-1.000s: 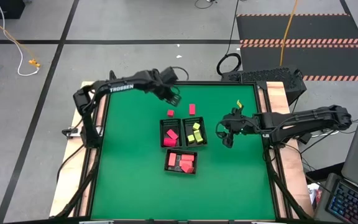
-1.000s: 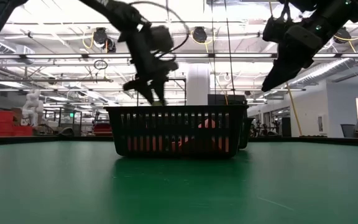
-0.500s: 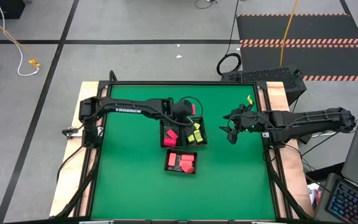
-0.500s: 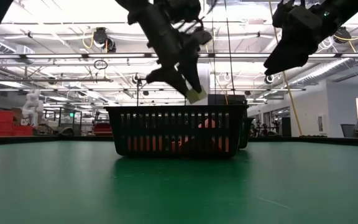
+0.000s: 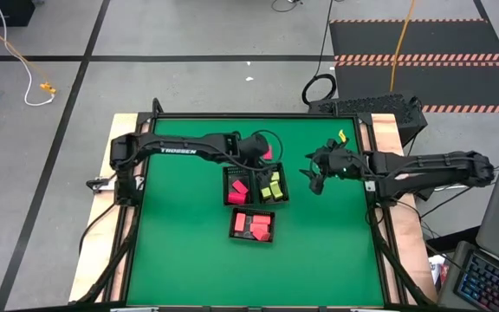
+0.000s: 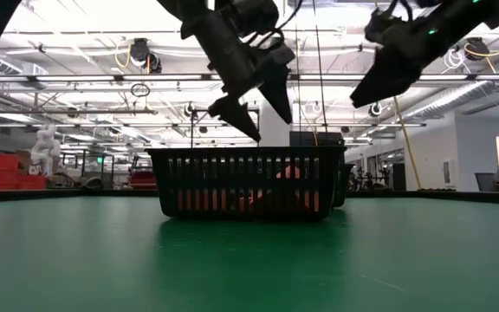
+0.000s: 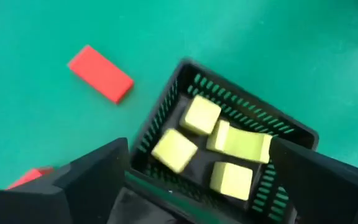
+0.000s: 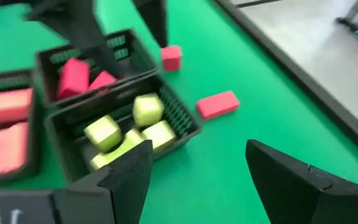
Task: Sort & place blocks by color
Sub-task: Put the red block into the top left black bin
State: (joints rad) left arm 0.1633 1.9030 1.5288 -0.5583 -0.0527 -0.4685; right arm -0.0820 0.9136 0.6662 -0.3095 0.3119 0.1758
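Several yellow-green blocks (image 7: 197, 115) lie loose in a black mesh tray (image 5: 271, 185). Red blocks (image 5: 237, 189) fill the tray beside it, and a third tray (image 5: 252, 225) nearer the front also holds red ones. A red bar (image 7: 100, 73) and a red cube (image 8: 171, 56) rest flat on the green mat just beyond the trays. My left gripper (image 6: 264, 121) hangs open over the yellow-green tray, its fingers clear of the blocks. My right gripper (image 5: 313, 176) hovers open to the right of the trays, with nothing between its fingers.
The three trays stand close together mid-table. Bare green mat (image 5: 180, 234) stretches to their left, right and near side. A raised black frame (image 5: 366, 173) borders the table.
My left gripper has gone from the table's far side to above the yellow-green tray, carrying a yellow-green block. It has then opened, and the block is no longer between its fingers. My right gripper has drifted a little toward the far edge.
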